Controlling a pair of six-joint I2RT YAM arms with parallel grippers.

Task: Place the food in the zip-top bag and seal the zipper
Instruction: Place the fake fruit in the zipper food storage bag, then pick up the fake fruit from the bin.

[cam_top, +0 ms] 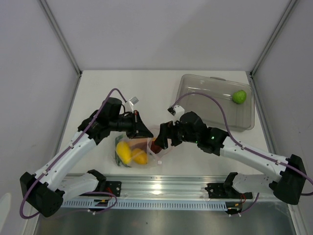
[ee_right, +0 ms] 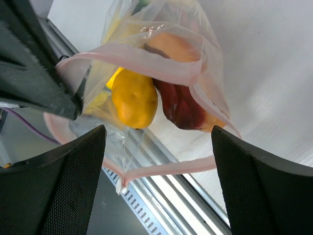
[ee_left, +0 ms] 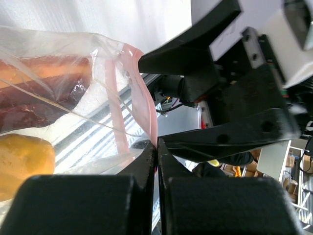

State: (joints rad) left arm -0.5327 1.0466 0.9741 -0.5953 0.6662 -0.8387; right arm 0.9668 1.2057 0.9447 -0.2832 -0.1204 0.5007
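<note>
The zip-top bag [cam_top: 152, 157] lies near the table's front edge with its mouth held up and open. Two yellow fruits [cam_top: 130, 152] and a reddish-brown meat slice [ee_right: 181, 105] are inside it. My left gripper [cam_top: 145, 131] is shut on the pink zipper [ee_left: 146, 105] at the mouth's edge. My right gripper [cam_top: 160, 139] stands open at the mouth. Its fingers [ee_right: 63, 181] straddle the lower zipper strip [ee_right: 166, 169] without touching it. A green lime [cam_top: 239, 96] sits apart in the clear tray.
The rigid clear tray [cam_top: 205, 105] stands at the back right with the lime in its far corner. A metal rail [cam_top: 161, 188] runs along the near edge just below the bag. Grey walls close in the left, right and back sides.
</note>
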